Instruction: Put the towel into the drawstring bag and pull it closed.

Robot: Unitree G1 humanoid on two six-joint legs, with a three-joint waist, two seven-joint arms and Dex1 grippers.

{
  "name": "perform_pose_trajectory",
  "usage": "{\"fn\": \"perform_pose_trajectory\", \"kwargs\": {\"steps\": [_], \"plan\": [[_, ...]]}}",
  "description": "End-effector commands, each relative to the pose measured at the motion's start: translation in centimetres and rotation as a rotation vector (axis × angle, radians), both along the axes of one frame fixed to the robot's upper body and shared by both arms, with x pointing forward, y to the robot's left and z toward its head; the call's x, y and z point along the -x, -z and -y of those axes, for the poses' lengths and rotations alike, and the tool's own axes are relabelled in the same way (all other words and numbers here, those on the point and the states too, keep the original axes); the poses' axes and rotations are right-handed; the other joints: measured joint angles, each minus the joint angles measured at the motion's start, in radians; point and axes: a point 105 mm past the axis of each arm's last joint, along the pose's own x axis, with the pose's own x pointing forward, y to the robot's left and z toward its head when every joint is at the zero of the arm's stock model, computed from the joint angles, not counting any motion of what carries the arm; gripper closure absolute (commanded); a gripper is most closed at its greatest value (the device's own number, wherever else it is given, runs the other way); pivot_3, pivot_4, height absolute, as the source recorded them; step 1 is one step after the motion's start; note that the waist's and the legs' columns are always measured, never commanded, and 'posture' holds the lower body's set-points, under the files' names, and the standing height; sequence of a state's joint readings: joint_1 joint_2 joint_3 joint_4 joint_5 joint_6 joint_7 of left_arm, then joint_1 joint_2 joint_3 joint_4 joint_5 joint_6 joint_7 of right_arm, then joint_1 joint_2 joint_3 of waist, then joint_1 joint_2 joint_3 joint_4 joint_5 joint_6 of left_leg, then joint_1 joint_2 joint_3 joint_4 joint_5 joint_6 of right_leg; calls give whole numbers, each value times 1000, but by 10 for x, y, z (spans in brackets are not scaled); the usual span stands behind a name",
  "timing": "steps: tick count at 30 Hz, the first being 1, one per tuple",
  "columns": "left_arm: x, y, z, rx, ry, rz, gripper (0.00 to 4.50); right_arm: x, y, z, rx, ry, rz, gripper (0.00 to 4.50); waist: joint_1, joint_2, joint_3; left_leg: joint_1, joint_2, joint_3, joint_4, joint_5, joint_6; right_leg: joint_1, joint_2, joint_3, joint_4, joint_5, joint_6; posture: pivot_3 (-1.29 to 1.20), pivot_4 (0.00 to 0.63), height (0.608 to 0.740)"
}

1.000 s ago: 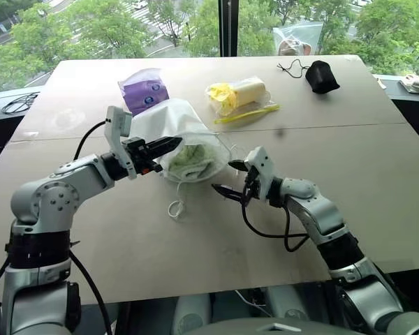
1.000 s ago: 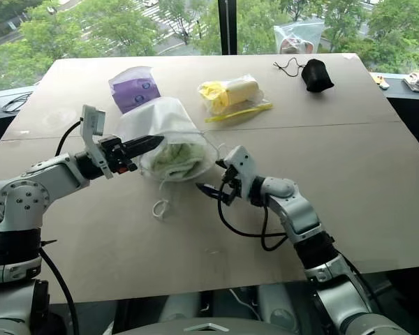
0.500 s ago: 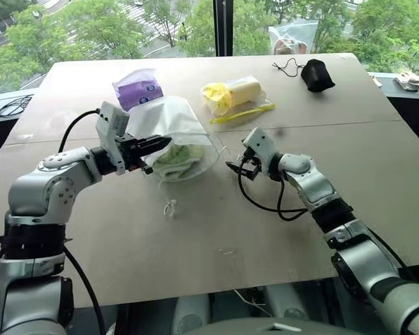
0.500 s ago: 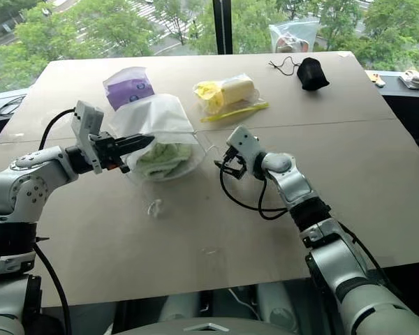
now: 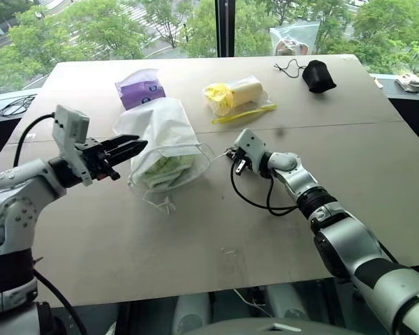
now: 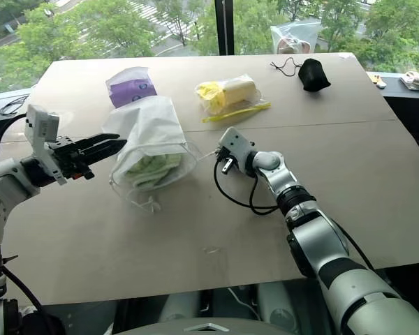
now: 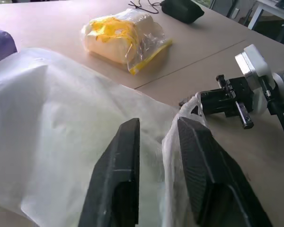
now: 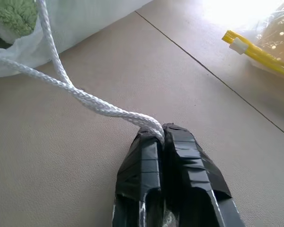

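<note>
We are looking over the wide tan counter (image 5: pixel 195 237), and the drawstring bag (image 5: pixel 160 136) is lying left of its middle, mouth turned toward the near edge, with the pale green towel (image 5: pixel 160 167) sitting inside it near the mouth. A second ago the bag was bunched up and lifted at the mouth; now it is spreading flatter on the counter, and its near cord loop (image 5: pixel 160 204) is trailing on the surface closer to the mouth than before.

Our left end effector (image 5: pixel 129 147) is hovering just beside the bag's left flank. Earlier its fingers were pinched together against the mouth; now they are standing narrowly apart, and in the left wrist view a fold of the bag's thin fabric (image 7: pixel 173 142) is rising between them, though we cannot tell whether they are gripping it. The arm is also drawing back toward the left edge of the counter.

Our right end effector (image 8: pixel 163 130) was spread wide a second ago, short of the bag; now it is clamped tight on the white cord (image 8: pixel 80 94), which is running taut from its fingertips to the bag's mouth.

Toward the far edge, a purple packet (image 5: pixel 141 89), a clear bag with yellow contents (image 5: pixel 237 94) and a small black pouch (image 5: pixel 320 75) are lying where they were.
</note>
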State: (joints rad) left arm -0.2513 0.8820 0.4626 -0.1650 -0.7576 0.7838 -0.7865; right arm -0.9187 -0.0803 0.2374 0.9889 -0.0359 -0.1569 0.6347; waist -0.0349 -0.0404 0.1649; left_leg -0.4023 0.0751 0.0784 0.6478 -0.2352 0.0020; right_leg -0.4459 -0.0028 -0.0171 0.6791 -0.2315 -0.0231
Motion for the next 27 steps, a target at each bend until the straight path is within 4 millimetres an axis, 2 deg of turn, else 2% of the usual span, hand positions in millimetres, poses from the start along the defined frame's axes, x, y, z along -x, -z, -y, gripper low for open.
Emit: {"fn": "perform_pose_trajectory", "kwargs": {"steps": [1,5,7,10,12,14,18,21,24,27], "plan": [[13,-20,-17,81,-72,43,1322,2,2,7,-34,21,-7,4500,-1,0,0,0,0,0,0,0,0,0,0,0,0,0,0,0,150,740],[37,-4,-32,149,-113,-47,1322,7,-9,8,-93,30,14,4500,-7,0,0,0,0,1,-1,0,0,0,0,1,0,0,-1,0,150,740],[57,31,-40,84,-160,-145,1322,11,-18,14,-117,40,37,4500,-10,0,0,0,1,1,-1,0,0,-1,0,1,0,1,-1,0,150,740],[69,61,-33,57,-181,-212,1322,18,-26,19,-134,52,47,4500,-4,0,0,2,1,5,-5,0,0,-2,-2,4,-1,1,-3,0,150,740],[69,87,-16,-2,-152,-244,1322,24,-27,22,-133,54,47,4500,7,0,0,1,1,2,-5,0,0,-2,-2,1,-1,1,-3,0,150,740],[61,106,-6,-55,-164,-233,1322,28,-26,24,-124,60,44,4500,11,0,-1,2,0,3,-5,0,0,-1,-2,2,0,1,-3,0,150,740],[43,126,19,-25,-159,-214,1322,36,-22,26,-106,73,32,4500,22,-2,-2,4,0,3,-3,1,-1,0,-1,2,1,0,-1,0,150,740],[34,138,23,-62,-187,-212,1322,38,-24,28,-101,81,33,4500,21,-2,-2,3,0,3,-3,1,-1,0,0,3,0,1,-2,0,150,740],[29,148,22,-85,-227,-193,2124,38,-29,31,-107,106,46,4500,19,-2,-2,3,0,4,-4,0,0,0,0,3,0,1,-3,0,150,740],[34,158,23,-149,-213,-170,3497,35,-35,36,-114,136,65,4500,19,-1,-2,4,0,3,-4,0,0,0,1,3,0,0,-1,0,150,740]]}}
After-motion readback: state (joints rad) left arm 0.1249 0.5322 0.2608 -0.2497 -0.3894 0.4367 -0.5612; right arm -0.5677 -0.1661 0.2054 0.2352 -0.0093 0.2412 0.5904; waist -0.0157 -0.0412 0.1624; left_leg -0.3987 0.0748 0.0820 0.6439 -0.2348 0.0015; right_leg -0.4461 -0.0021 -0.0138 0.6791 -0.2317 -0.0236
